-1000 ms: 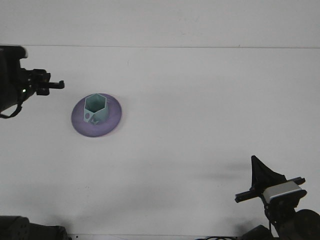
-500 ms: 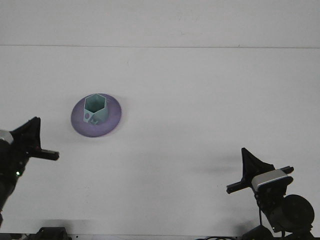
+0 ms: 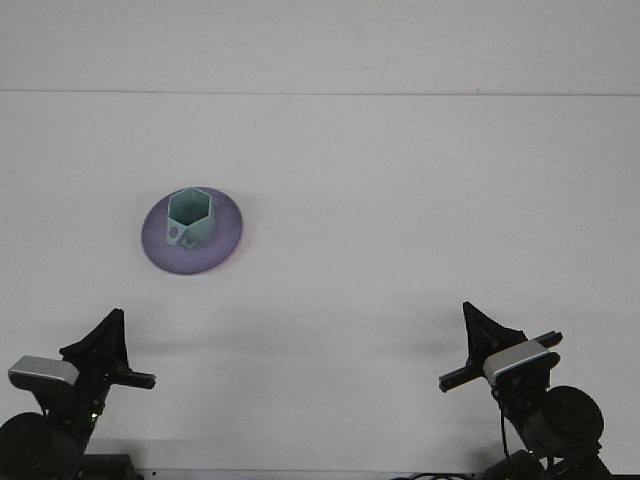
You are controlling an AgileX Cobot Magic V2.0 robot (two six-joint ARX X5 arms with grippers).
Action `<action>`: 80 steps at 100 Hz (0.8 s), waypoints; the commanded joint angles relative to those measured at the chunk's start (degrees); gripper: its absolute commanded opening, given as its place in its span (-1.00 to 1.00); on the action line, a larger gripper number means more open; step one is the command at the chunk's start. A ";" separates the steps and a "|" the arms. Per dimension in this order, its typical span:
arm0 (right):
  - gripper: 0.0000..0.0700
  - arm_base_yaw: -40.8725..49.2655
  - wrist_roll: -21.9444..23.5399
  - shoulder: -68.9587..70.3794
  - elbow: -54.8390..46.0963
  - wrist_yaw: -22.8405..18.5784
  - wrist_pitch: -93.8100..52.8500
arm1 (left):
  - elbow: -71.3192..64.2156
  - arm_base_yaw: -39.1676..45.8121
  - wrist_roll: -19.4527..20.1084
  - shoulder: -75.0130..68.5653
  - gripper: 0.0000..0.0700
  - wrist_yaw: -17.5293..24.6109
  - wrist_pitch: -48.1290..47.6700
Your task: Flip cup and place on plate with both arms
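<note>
The teal hexagonal cup stands mouth-up on the purple plate, which lies on the white table; judged from that, the flip and placement look finished. A second ago the left gripper was up beside the plate's left edge; it has since swung down to the near-left corner, well below the plate, while the right gripper has drifted a little leftward, far to the plate's lower right. Both grippers' fingers are closed; neither holds anything. All around the plate lies bare tabletop, its far edge well beyond.
</note>
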 commanded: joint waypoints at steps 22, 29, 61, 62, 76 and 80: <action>-1.00 0.28 -0.44 -0.09 0.24 0.02 0.50 | 0.76 -0.11 -1.51 -0.66 -0.96 -0.17 0.44; -1.00 0.28 -0.44 -0.09 0.24 0.02 0.50 | 0.76 -0.11 -1.51 -0.66 -0.96 -0.17 0.44; -1.00 0.28 -0.44 -0.09 0.24 0.02 0.50 | -0.63 0.44 0.92 -0.72 -0.96 -0.50 1.31; -1.00 0.28 -0.44 -0.09 0.24 0.02 0.50 | -0.96 0.55 1.64 -0.79 -0.96 -0.72 1.46; -1.00 0.28 -0.44 -0.09 0.24 0.02 0.48 | -9.88 1.46 8.61 -2.73 -0.96 -1.25 8.76; -1.00 0.28 -0.44 -0.09 0.24 0.02 0.50 | -13.09 1.44 10.49 -3.63 -0.96 -0.66 11.96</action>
